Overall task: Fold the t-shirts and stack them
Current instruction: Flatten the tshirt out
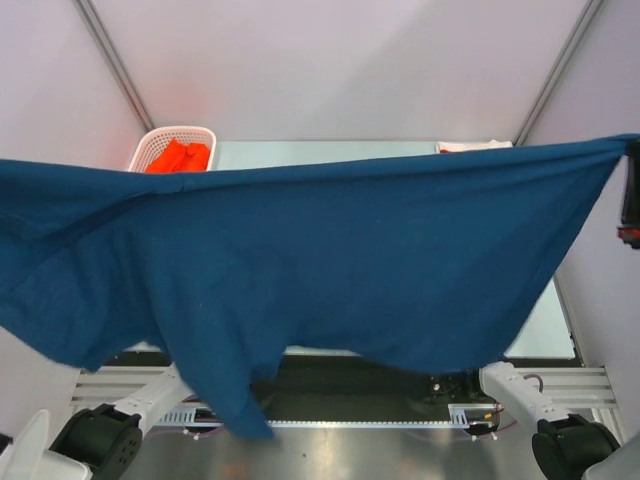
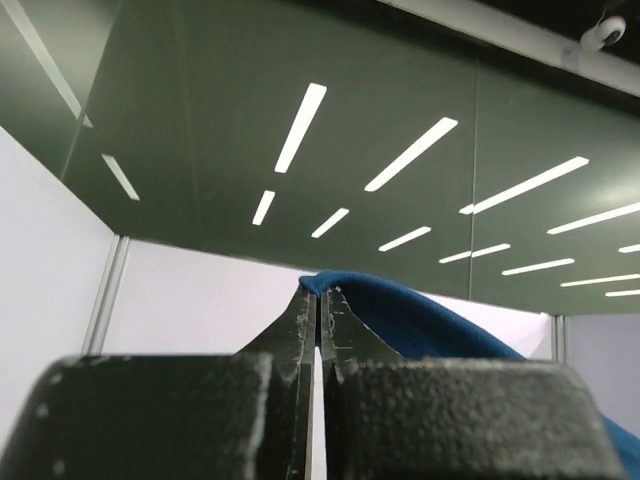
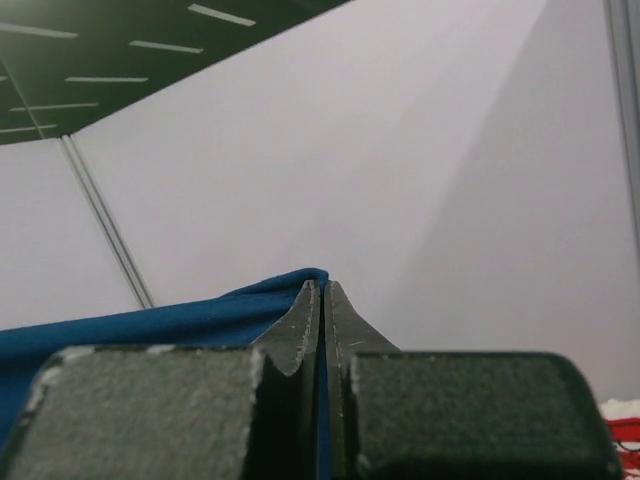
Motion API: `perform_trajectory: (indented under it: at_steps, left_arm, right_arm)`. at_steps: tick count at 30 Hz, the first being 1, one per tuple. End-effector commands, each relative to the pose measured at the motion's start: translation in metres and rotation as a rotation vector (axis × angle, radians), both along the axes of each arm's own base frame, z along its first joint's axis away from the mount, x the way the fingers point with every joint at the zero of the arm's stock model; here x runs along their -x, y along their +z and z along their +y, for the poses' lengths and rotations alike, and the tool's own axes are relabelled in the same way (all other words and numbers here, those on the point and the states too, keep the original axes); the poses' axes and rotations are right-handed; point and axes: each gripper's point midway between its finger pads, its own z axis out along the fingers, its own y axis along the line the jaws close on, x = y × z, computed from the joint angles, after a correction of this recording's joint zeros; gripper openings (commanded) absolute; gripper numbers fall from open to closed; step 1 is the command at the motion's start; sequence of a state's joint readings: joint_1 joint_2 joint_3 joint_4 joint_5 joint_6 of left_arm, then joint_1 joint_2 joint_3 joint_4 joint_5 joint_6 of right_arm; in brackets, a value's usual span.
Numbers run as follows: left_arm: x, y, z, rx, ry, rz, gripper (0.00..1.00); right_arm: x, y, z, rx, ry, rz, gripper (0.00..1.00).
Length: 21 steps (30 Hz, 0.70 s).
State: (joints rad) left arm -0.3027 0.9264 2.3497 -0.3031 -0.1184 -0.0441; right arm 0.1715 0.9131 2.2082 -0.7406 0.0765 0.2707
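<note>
Hanging stretched between both arms, the navy t-shirt (image 1: 330, 260) is spanning the top view above the table (image 1: 300, 152), its long axis running left to right. The left gripper (image 2: 318, 300) is clenching one upper corner, cloth trailing off to its right; the right gripper (image 3: 322, 295) is clenching the other, cloth trailing left. The right arm is sitting nearer the table. The body is drooping toward the arm bases, lowest at left.

The top camera looked down from behind; both wrist cameras tilted upward, close to the shared blue shirt (image 1: 330, 250).
</note>
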Motion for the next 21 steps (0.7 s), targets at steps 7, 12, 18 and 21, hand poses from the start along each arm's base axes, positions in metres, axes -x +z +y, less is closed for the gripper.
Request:
perform_trajectory:
  at_steps: [7,12,18,21]
  left_arm:
    - [-0.240,-0.101,-0.062,-0.122,0.094,0.387,0.00]
    - [-0.375,-0.261,-0.093,-0.171,0.123,0.659,0.00]
    - [-0.491,-0.454,-0.106,-0.151,0.123,0.994,0.00]
    - [-0.542,-0.512,-0.113,-0.165,0.075,1.083,0.00]
  right_arm:
    - [-0.198,-0.170,0.019,-0.029,-0.062,0.409,0.00]
    - [-0.265,-0.281,0.022,0.010,-0.113,0.550,0.00]
    - [-0.331,-0.394,0.020,0.033,-0.162,0.697,0.00]
    - [-0.368,-0.432,0.016,0.060,-0.183,0.746,0.00]
